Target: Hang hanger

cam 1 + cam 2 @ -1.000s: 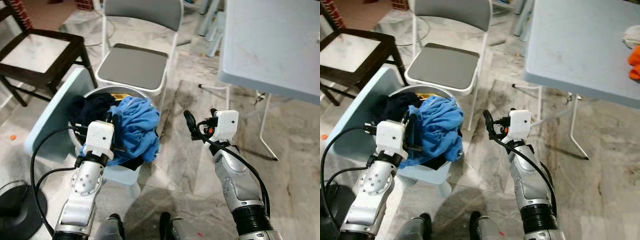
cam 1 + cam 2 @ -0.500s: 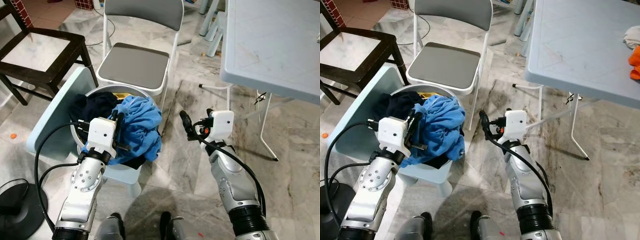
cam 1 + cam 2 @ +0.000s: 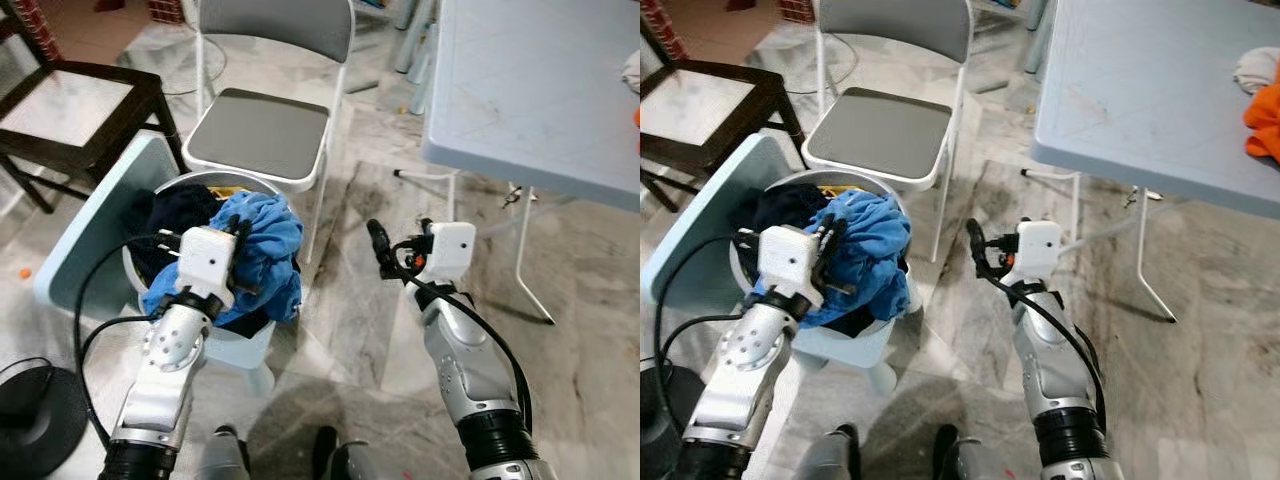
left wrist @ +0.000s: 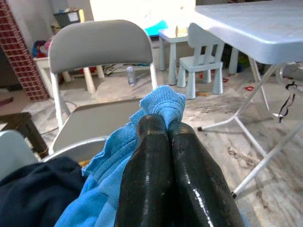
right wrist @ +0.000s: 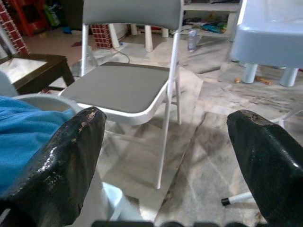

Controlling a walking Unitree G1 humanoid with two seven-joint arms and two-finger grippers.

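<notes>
A crumpled blue cloth (image 3: 270, 235) lies on top of a dark navy garment (image 3: 175, 212) in a round white laundry basket (image 3: 222, 181) on the seat of a small pale blue chair to my front left. My left gripper (image 3: 240, 250) sits at the basket, shut on a fold of the blue cloth (image 4: 163, 101), which bunches up past the black fingertips (image 4: 152, 127). My right gripper (image 3: 400, 238) hovers over the marble floor to the right of the basket, open, with nothing between its fingers (image 5: 61, 156).
A grey folding chair (image 3: 262, 130) stands just behind the basket. A pale blue folding table (image 3: 540, 90) fills the right, with an orange cloth (image 3: 1262, 118) on it. A dark wooden chair (image 3: 70, 100) is far left. The back of the small pale blue chair stands by the basket.
The whole view has shifted a little, so the camera moved. My left gripper stays shut on the blue cloth and my right gripper stays open in about the same place.
</notes>
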